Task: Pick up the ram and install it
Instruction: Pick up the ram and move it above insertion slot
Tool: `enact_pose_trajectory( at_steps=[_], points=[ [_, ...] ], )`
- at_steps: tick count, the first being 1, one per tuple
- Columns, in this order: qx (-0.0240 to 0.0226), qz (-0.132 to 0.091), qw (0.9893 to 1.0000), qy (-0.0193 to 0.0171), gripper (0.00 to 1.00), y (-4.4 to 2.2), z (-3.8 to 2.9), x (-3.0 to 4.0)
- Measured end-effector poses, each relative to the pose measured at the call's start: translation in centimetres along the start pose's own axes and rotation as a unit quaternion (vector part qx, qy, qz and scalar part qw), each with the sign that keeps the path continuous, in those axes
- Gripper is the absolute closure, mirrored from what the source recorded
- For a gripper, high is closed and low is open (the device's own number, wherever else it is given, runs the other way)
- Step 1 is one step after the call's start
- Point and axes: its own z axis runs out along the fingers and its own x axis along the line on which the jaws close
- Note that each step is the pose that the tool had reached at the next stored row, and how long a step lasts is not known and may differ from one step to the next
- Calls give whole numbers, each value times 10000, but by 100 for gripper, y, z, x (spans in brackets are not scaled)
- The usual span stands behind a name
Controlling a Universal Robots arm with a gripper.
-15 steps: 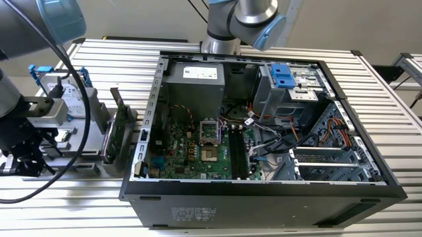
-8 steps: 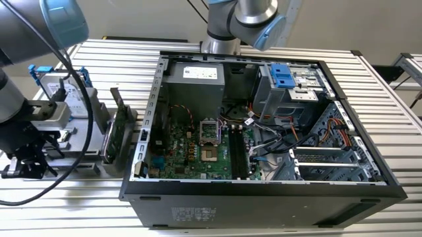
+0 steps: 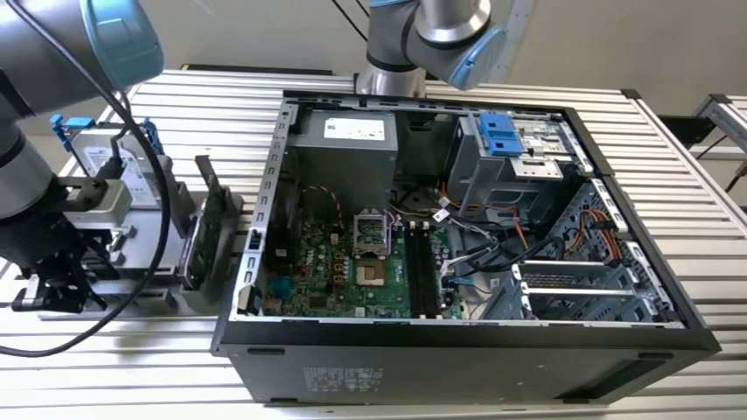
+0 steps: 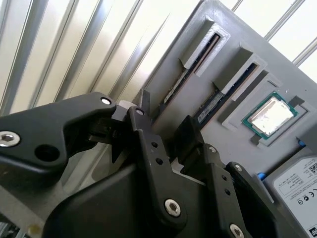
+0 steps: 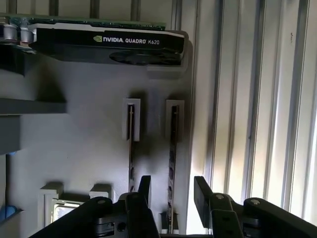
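Observation:
Two ram sticks stand on edge in slots of a grey holder (image 5: pixel 84 148). One ram (image 5: pixel 173 148) (image 4: pixel 198 57) lies in line with the gap between my open fingers. The other ram (image 5: pixel 131 148) (image 4: pixel 233 89) stands beside it, outside the gap. My gripper (image 5: pixel 173 191) (image 4: pixel 166 121) hovers just over the holder, its fingers apart on either side of the first stick and holding nothing. In the exterior view, my gripper (image 3: pixel 52 284) is low over the holder, on that view's left, beside the open computer case (image 3: pixel 467 332).
A graphics card (image 5: pixel 104 42) (image 3: pixel 205 227) stands on edge at one end of the holder. A processor chip (image 4: pixel 270 116) and a hard drive (image 4: pixel 297 183) sit in it too. Inside the case, the motherboard (image 3: pixel 350 262) shows long black memory slots (image 3: pixel 418 271), cables and a drive cage (image 3: pixel 513 149).

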Motion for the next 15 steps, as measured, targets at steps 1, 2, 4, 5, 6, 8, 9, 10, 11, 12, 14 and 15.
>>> enact_pose_trajectory(
  at_steps=[1,2,4,5,6,8,9,10,11,12,14,15],
  points=[
    [0,0,10000,0,0,0,9,5],
    [0,-1,10000,-1,0,0,18,7],
    [2,-1,10000,-4,0,-4,33,8],
    [1,-1,10000,-5,0,-5,41,9],
    [2,0,10000,-6,0,-6,47,9],
    [2,0,10000,-9,0,-6,61,9],
    [1,0,10000,-9,0,-7,69,9],
    [2,0,10000,-10,0,-10,75,9],
    [2,0,10000,-10,0,-11,80,9],
    [2,0,10000,-11,0,-11,84,9],
    [2,0,10000,-11,0,-12,88,8],
    [1,0,10000,-10,0,-12,92,5]
  ],
)
